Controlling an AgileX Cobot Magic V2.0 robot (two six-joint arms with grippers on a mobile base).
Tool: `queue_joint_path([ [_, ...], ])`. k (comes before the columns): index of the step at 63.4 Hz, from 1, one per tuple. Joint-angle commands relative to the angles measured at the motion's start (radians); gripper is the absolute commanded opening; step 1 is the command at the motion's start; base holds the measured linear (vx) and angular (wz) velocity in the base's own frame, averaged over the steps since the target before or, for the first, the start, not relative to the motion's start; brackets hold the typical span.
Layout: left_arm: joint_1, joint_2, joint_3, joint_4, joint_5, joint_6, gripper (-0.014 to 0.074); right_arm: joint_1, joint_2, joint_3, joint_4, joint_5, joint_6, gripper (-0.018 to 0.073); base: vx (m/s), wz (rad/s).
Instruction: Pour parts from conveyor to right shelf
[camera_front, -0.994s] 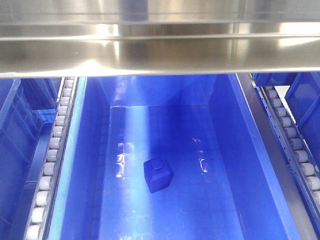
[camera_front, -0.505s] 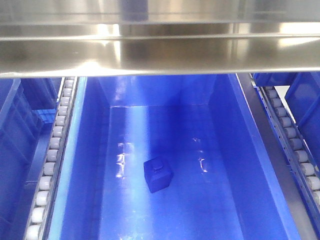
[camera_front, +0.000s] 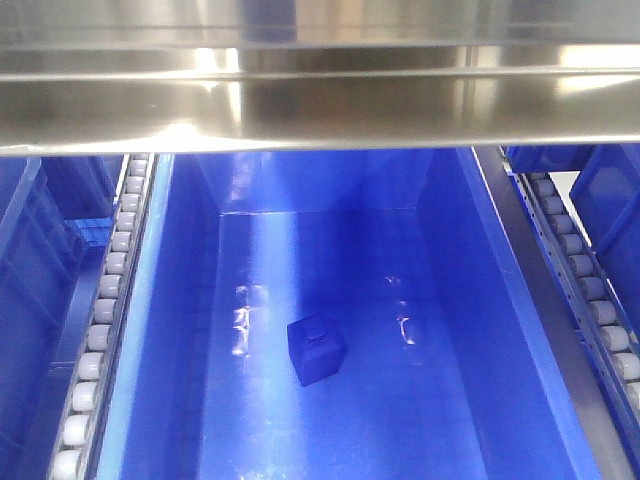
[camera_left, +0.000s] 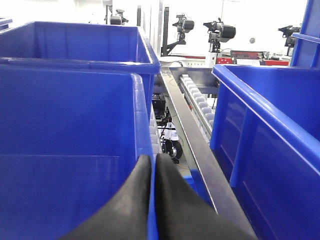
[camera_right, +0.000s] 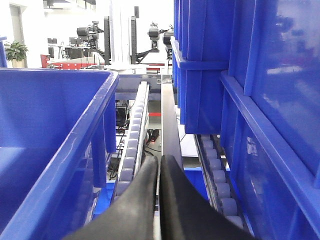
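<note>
In the front view, one small dark-blue block (camera_front: 316, 350) with a knob on top lies on the floor of a large blue bin (camera_front: 480, 300). The bin sits in a roller lane of the right shelf (camera_front: 320, 110), under a shiny steel crossbeam. In the left wrist view my left gripper (camera_left: 153, 159) is shut on the thin rim of a blue bin's wall (camera_left: 75, 125); blue plastic shows between the black fingers. My right gripper (camera_right: 159, 160) is shut above a steel rail, and I see nothing held in it. The conveyor is out of view.
White roller rows (camera_front: 105, 310) (camera_front: 590, 290) flank the bin. Neighbouring blue bins stand left (camera_front: 30, 280) and right (camera_front: 610, 200). Beside the left gripper are a second bin (camera_left: 270, 125) and a steel rail (camera_left: 195, 150). Stacked bins (camera_right: 280, 100) crowd the right gripper's right side, another bin (camera_right: 50, 150) its left.
</note>
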Motion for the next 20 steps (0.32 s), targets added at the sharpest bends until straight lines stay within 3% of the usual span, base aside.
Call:
queue_joint_path([
  [1, -0.004, -0.012, 0.031, -0.003, -0.077, -0.009, -0.0006, -0.006, -0.013, 0.022, -0.002, -0.076, -0.007, -0.0009, 0.0, 0.0],
  [20, -0.004, -0.012, 0.031, -0.003, -0.077, -0.009, -0.0006, -0.006, -0.013, 0.022, -0.002, -0.076, -0.007, -0.0009, 0.0, 0.0],
])
